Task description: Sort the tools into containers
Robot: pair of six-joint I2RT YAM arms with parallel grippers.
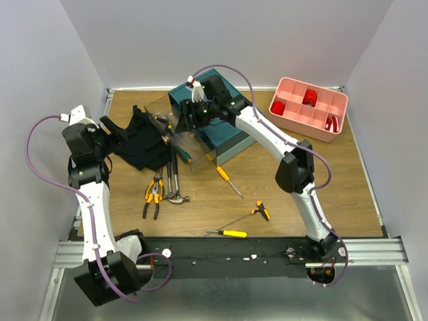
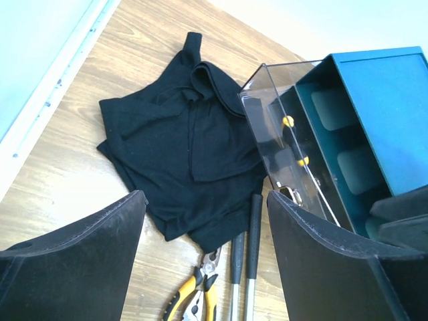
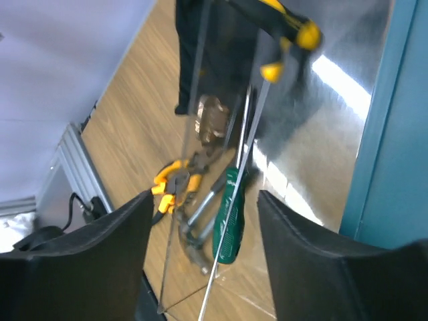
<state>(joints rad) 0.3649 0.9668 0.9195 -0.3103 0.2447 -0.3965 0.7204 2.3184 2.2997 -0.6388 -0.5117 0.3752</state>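
Observation:
The dark teal container [image 1: 215, 120] stands at the back centre with a clear drawer [image 1: 179, 134] pulled out to the left. My right gripper [image 1: 192, 115] hangs open over that drawer and holds nothing. Yellow-and-black handled tools [image 3: 289, 27] lie inside it. Through the clear wall I see a green-handled screwdriver [image 3: 231, 215] in the drawer, and the pliers [image 3: 172, 182] and the hammers [image 3: 200, 224] on the table. My left gripper [image 2: 204, 200] is open above the black cloth's [image 2: 177, 140] left edge, with the pliers [image 2: 194, 301] and two hammer handles [image 2: 245, 257] off to its front right.
Three yellow-handled screwdrivers lie loose on the wood: one [image 1: 229, 179] in the middle, one [image 1: 228, 233] near the front edge, one [image 1: 261, 210] to its right. A pink divided tray [image 1: 294, 114] with red parts stands at the back right.

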